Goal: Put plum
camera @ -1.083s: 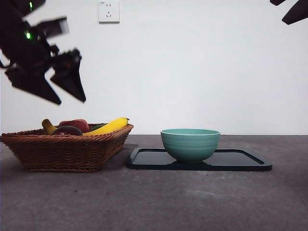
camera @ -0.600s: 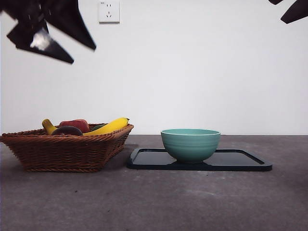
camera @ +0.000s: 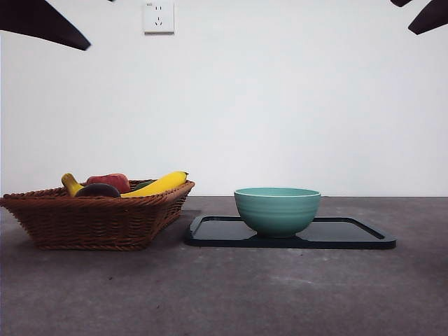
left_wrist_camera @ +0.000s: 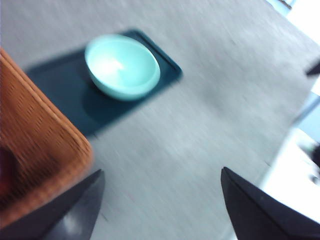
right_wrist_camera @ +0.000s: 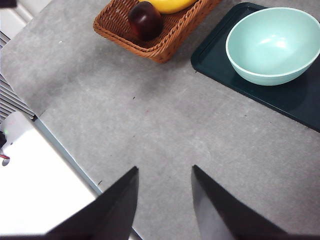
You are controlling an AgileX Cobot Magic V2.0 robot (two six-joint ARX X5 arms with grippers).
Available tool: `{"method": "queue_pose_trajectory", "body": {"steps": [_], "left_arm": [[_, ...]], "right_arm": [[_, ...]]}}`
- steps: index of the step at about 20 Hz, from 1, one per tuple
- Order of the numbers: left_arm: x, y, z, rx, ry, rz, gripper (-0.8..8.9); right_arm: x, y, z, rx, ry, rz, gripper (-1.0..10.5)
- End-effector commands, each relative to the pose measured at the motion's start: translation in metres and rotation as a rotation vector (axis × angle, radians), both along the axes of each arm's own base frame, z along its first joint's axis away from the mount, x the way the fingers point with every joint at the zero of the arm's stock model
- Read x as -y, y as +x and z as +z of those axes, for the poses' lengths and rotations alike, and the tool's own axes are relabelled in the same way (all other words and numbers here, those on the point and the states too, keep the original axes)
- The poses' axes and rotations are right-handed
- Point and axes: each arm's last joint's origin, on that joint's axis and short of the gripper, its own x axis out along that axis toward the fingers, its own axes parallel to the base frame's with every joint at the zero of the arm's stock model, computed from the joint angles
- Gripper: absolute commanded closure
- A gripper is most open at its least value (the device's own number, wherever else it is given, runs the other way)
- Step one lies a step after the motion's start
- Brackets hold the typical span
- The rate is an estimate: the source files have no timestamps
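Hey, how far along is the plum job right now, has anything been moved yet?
The job looks done: the plum lies in the wicker basket and the teal bowl on the tray is empty. Nothing is in hand; the left gripper and right gripper are open, high above the table. Picking and placing look finished.

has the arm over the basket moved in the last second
Yes. The left gripper has risen: a second ago it hung well below the wall socket, above the basket; now only a black tip shows at the top corner.
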Motion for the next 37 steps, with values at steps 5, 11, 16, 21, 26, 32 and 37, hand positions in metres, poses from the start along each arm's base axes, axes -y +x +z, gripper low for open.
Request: {"method": "queue_pose_trajectory", "body": {"steps": [5,11,16,21,26,32,37], "left_arm": [[-0.002,-0.015,-0.001,-0.09,0.02,-0.084,4.4],[-0.003,-0.016,-0.002,-0.105,0.035,-0.093,4.4],[-0.003,-0.016,-0.002,-0.1,0.035,-0.095,4.4],[-0.003,-0.016,-0.002,-0.096,0.034,-0.095,4.4],[-0.003,-0.016,-0.002,-0.096,0.034,-0.095,4.4],[-0.003,-0.016,-0.002,-0.095,0.034,-0.095,4.4],[-0.002,-0.015,-0.001,-0.085,0.03,-0.095,4.4]], "right_arm": [[-0.001,0.001,0.002,0.001,0.01,0.001,7.7],[-0.001,0.001,0.002,0.001,0.01,0.001,7.7],[-0.001,0.001,0.001,0.0,0.01,0.001,7.7],[-0.001,0.001,0.001,0.0,0.01,0.001,7.7],[-0.001,0.001,0.002,-0.003,0.012,-0.002,7.7],[-0.002,0.004,0.003,-0.053,0.056,-0.096,7.7],[-0.006,0.018,0.006,-0.053,0.079,-0.185,6.9]]}}
